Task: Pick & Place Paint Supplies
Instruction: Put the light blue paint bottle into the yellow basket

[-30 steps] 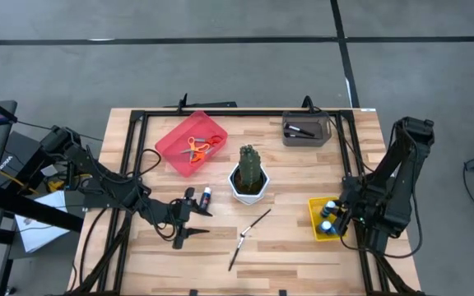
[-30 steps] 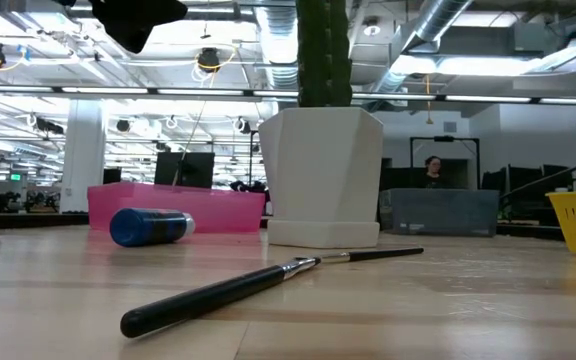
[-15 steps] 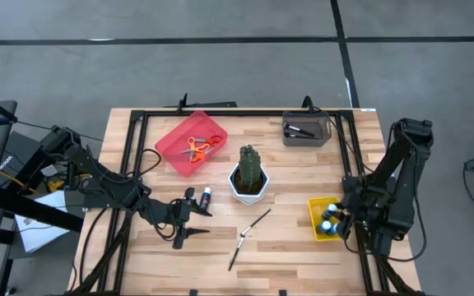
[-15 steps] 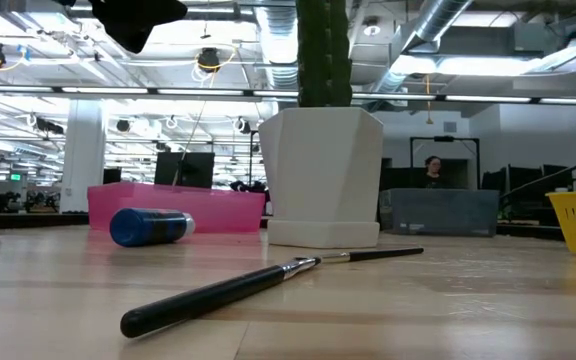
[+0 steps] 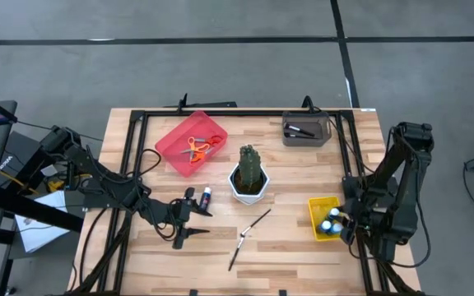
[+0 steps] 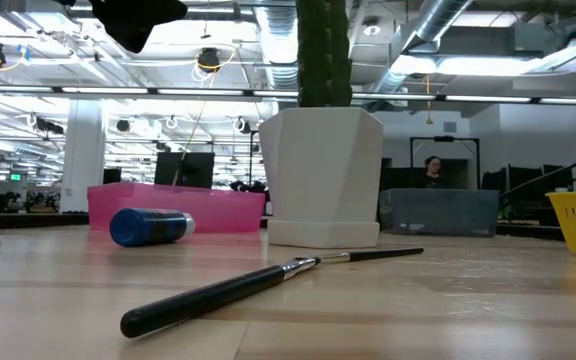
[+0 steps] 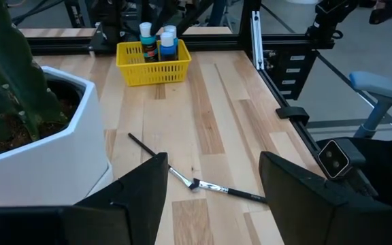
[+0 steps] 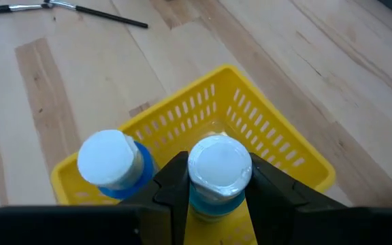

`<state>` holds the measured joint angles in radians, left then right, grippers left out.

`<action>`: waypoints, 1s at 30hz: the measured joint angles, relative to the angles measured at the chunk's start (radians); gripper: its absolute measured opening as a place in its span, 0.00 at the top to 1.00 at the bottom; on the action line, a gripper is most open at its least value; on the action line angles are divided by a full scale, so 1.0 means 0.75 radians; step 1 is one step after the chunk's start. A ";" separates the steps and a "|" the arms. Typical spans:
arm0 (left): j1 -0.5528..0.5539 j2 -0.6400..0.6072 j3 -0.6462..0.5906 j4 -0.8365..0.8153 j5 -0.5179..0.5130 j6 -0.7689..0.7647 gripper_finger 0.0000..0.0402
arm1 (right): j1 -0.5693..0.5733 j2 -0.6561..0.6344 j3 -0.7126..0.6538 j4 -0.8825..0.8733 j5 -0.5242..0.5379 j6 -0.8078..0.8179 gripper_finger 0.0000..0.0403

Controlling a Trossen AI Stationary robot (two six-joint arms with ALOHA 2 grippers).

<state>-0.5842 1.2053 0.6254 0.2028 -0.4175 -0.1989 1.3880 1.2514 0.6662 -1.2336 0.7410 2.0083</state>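
We see the right gripper [image 8: 216, 194] at the right side of the desk [image 5: 286, 255], over the yellow basket [image 5: 319, 215], with its fingers [image 8: 171, 184] clamped on a white-capped blue paint bottle [image 8: 218, 170] that stands upright inside the basket. A second capped bottle [image 8: 111, 162] stands just beside it in the same basket, and from the left wrist view there may be a third, though we cannot count them surely. The left gripper [image 5: 194, 219] hangs above the near left part of the desk with its fingers [image 7: 141, 194] apart and nothing between them. Another blue bottle [image 5: 206, 196] lies on its side between that gripper and the white pot [image 5: 249, 187] with the cactus [image 5: 250, 163]. A dark-handled brush [image 5: 247, 235] lies loose on the desk in front of the pot. Orange-handled scissors [image 5: 196, 149] rest in the red tray [image 5: 171, 140] at the far left, and the grey bin [image 5: 305, 129] at the far right holds what look like dark brushes.
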 joint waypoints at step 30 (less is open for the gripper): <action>0.000 0.001 0.000 0.000 0.000 0.000 0.44 | -0.001 0.015 0.000 0.016 -0.046 0.017 0.67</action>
<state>-0.5842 1.2057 0.6254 0.2028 -0.4175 -0.1989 1.3872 1.2629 0.6662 -1.2217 0.7067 2.0213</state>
